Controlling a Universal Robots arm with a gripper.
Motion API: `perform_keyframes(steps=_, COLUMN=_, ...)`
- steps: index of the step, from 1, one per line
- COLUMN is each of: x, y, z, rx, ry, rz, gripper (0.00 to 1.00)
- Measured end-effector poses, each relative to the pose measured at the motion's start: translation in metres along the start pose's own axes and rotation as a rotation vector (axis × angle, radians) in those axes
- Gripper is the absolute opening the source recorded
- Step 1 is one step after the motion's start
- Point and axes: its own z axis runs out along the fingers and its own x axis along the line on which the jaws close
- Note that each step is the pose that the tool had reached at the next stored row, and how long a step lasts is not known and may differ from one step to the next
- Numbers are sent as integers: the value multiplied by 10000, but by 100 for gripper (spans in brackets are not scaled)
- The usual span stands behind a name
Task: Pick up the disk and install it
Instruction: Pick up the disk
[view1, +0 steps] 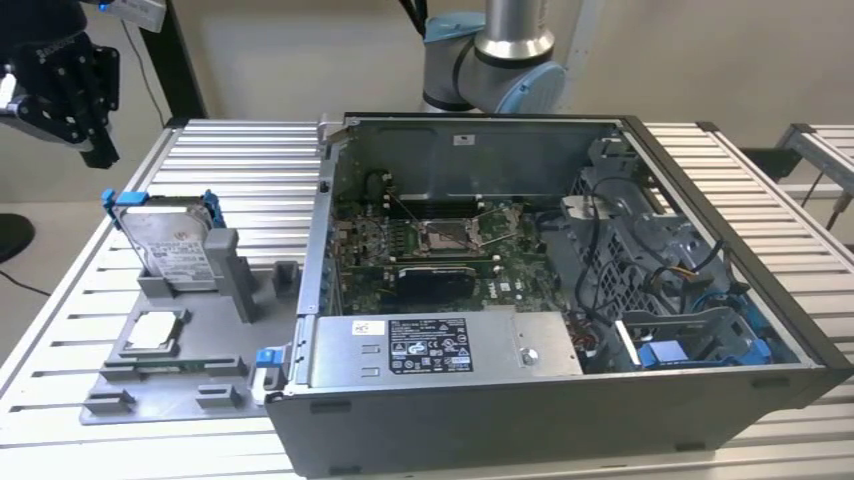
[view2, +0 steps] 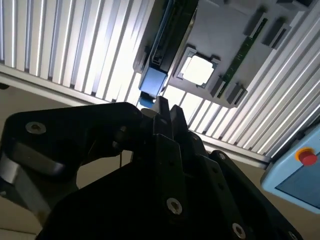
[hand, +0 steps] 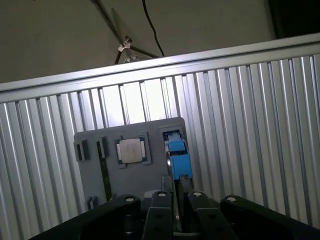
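The disk stands on edge in a slot of the grey fixture plate, at the exterior view's left. It is silver-grey with a white label and a blue carrier frame. My black gripper hangs well above and beyond it, apart from it, with its fingers shut and nothing between them. In both wrist views the fingertips point down toward the disk's blue frame end, and the gripper is still clear of it.
An open computer case fills the middle of the slatted table, with a grey power-supply box and a blue-edged drive bay inside. A small square CPU chip lies on the fixture plate.
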Motion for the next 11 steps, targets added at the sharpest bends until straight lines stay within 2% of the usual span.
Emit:
perform_keyframes(steps=6, x=0, y=0, z=2, rx=-2, ry=2, rz=-68, gripper=0)
perform_keyframes(steps=11, x=0, y=-1, z=23, rx=-3, ry=25, rz=-922, gripper=0)
